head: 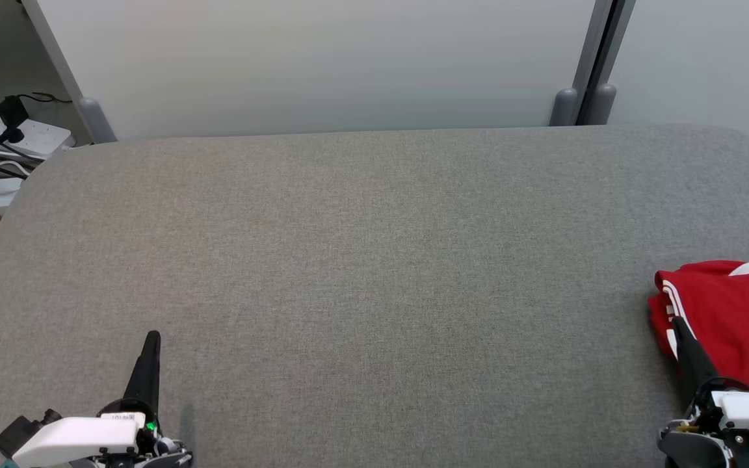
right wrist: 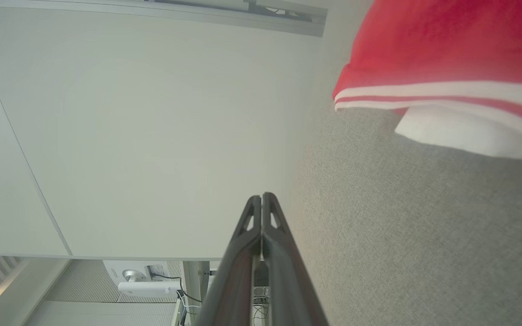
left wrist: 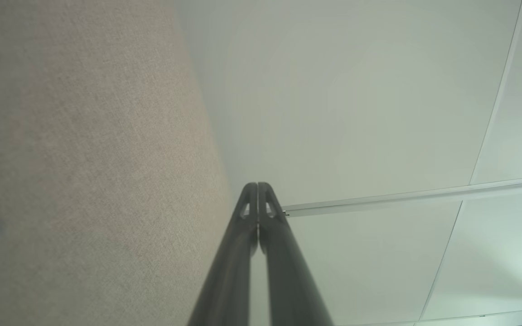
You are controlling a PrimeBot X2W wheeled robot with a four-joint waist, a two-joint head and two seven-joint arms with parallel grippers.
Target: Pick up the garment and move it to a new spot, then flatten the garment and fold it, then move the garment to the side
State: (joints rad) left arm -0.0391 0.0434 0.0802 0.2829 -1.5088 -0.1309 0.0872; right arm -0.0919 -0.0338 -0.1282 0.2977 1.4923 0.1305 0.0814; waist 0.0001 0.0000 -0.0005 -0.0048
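Lying folded at the lower right edge of the head view, the red garment (head: 735,325) rests on the grey table (head: 374,260), with part of it cut off by the frame. It has white stripes along one edge and a white patch at its top. The right gripper (head: 677,323) sits at its near left edge with fingers pressed together and nothing between them; in the right wrist view the cloth lies to the upper right, apart from the fingertips. The left gripper (head: 152,337), at the lower left, is likewise closed and empty, well apart from the cloth. The garment looks soft, light and limp, so it will probably sag and drag on the rough table cover. The raised striped edge nearest the right gripper seems the best place to pinch
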